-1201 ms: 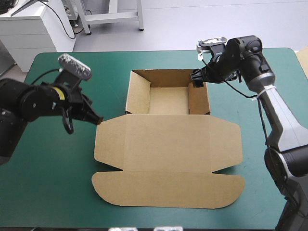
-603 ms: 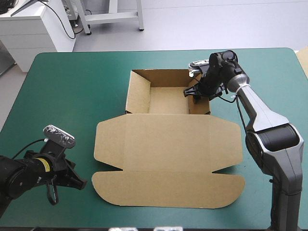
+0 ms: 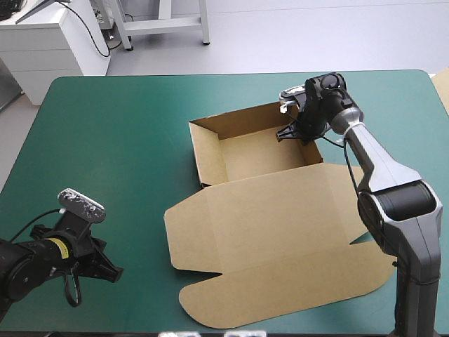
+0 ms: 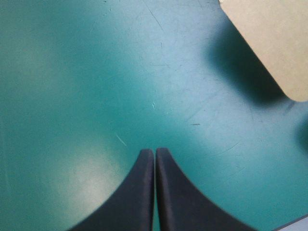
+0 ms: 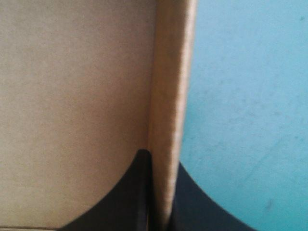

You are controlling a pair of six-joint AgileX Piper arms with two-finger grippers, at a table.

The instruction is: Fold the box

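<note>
Box: the brown box (image 3: 256, 158) sits right of the middle of the counter (image 3: 105, 140), toward its far side and skewed to its edges.
Done so far: the tray's walls stand raised around a bare floor; that part looks formed to me.
Left to do: the lid (image 3: 280, 246) lies flat on the teal-green cover, flaps spread, so I'd say that is the part still unworked.
Right pincer (image 3: 293, 130): clamped on the tray's right wall (image 5: 171, 72) near its middle, one black finger inside and one outside.
Left pincer (image 3: 109, 272): pressed together on nothing, low over bare counter at the near left, well apart from the box; a rounded lid corner shows ahead.
</note>
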